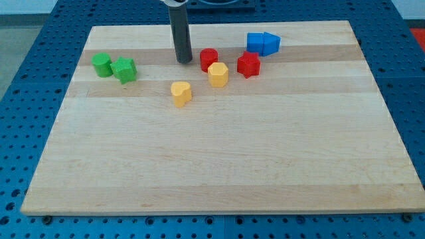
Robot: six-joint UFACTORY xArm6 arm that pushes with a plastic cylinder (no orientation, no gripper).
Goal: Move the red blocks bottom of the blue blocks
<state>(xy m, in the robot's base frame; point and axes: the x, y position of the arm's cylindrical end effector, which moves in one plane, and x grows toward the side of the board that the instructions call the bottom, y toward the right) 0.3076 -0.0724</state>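
Observation:
My tip point(184, 62) rests on the board near the view's top, just left of a red cylinder point(208, 59) and apart from it. A red star-shaped block point(249, 64) lies to the right of that cylinder. Two blue blocks point(263, 43) sit touching each other above and to the right of the red star, the left one point(256, 42) squarish, the right one point(271, 44) wedge-like. Both red blocks lie lower in the view than the blue pair.
A yellow hexagonal block point(218, 74) sits just below the red cylinder. A yellow heart-shaped block point(180, 93) lies below my tip. Two green blocks point(102, 64) point(124, 70) sit at the view's left. The wooden board point(219, 166) lies on a blue pegboard.

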